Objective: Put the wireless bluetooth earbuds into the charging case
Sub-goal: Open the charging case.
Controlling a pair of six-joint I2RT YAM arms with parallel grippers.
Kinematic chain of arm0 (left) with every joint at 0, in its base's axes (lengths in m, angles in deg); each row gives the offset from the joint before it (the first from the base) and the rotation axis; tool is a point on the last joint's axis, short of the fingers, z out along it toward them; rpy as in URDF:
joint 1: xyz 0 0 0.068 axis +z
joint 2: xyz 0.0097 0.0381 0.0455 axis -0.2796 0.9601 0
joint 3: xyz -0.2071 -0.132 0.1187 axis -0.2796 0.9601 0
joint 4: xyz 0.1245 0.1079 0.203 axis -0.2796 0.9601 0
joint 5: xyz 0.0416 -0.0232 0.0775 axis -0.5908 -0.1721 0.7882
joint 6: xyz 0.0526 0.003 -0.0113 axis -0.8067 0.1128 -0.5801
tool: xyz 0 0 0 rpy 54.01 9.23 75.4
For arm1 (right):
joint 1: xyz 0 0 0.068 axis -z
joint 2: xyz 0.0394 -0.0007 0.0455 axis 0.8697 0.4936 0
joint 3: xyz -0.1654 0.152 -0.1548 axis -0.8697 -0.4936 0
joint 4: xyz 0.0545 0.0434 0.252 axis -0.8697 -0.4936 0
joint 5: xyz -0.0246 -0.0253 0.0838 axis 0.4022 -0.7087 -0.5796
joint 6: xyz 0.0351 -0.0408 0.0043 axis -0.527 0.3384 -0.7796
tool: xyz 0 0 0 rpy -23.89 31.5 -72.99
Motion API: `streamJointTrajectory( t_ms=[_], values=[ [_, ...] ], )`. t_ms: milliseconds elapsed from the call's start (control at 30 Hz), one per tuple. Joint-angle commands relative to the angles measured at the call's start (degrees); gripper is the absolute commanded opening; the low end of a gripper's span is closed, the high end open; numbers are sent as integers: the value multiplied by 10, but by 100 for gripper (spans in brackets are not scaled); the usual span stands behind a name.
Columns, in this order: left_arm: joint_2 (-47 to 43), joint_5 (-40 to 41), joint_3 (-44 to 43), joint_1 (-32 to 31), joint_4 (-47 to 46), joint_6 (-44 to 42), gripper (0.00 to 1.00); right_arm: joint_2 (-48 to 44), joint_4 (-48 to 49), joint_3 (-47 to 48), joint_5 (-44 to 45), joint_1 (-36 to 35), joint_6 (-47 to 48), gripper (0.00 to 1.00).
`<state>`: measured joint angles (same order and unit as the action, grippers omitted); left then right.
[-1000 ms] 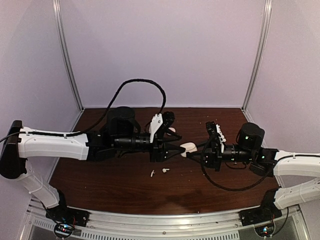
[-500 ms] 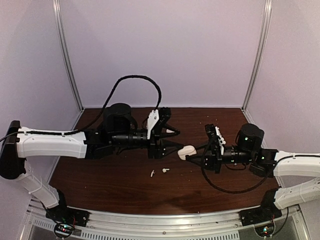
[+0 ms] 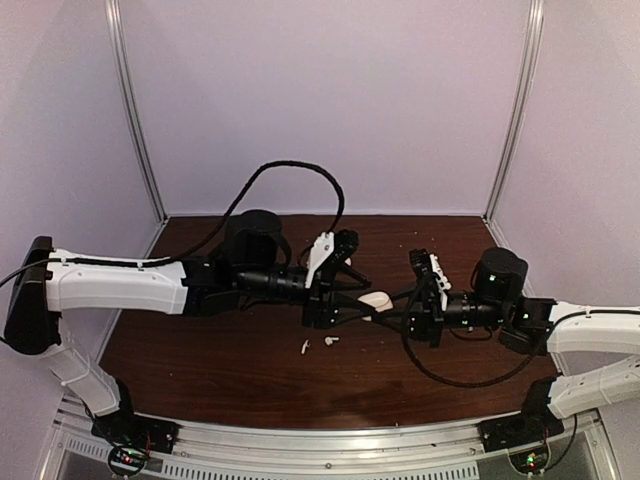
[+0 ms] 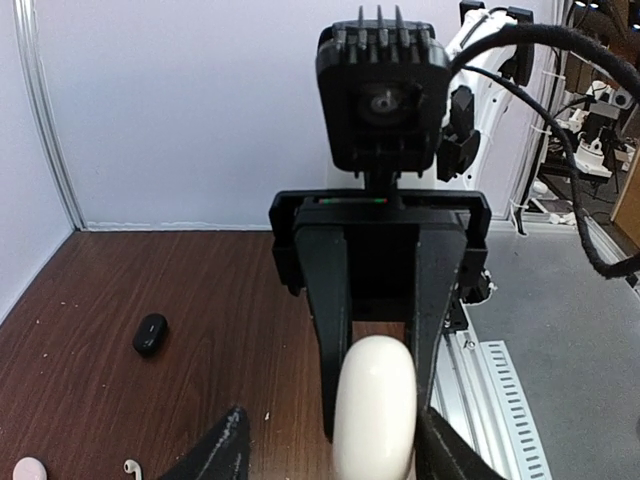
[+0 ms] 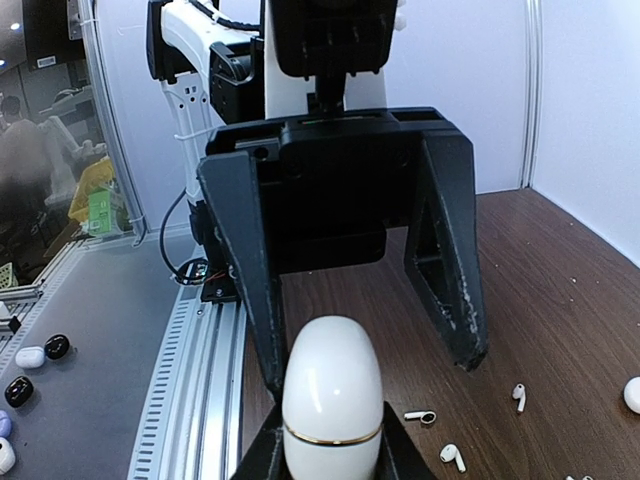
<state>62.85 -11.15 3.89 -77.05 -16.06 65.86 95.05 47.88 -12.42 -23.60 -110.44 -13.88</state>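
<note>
Charging case (image 3: 376,299) and right gripper (image 3: 391,304) block the left gripper (image 3: 358,300).

White-shelled left arm (image 3: 110,285) and right arm (image 3: 595,335) have black wrists and looping black cable (image 3: 290,170).

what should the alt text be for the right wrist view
The right gripper clamps a closed white charging case at the bottom centre. The left gripper faces it with jaws open, and loose white earbuds lie on the brown table at lower right.
</note>
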Motion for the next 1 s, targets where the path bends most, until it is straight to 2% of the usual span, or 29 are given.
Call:
streamJointTrajectory(
  t_ms=[0, 300, 967],
  values=[
    [3, 18, -20, 1, 3, 6, 56, -13, 17, -6, -7, -8, 8, 0],
    [-18, 9, -4, 17, -33, 34, 51, -15, 10, -8, -3, -15, 19, 0],
    [-30, 16, 4, 26, -43, 50, 51, -18, 7, -10, 3, -22, 20, 0]
  ],
)
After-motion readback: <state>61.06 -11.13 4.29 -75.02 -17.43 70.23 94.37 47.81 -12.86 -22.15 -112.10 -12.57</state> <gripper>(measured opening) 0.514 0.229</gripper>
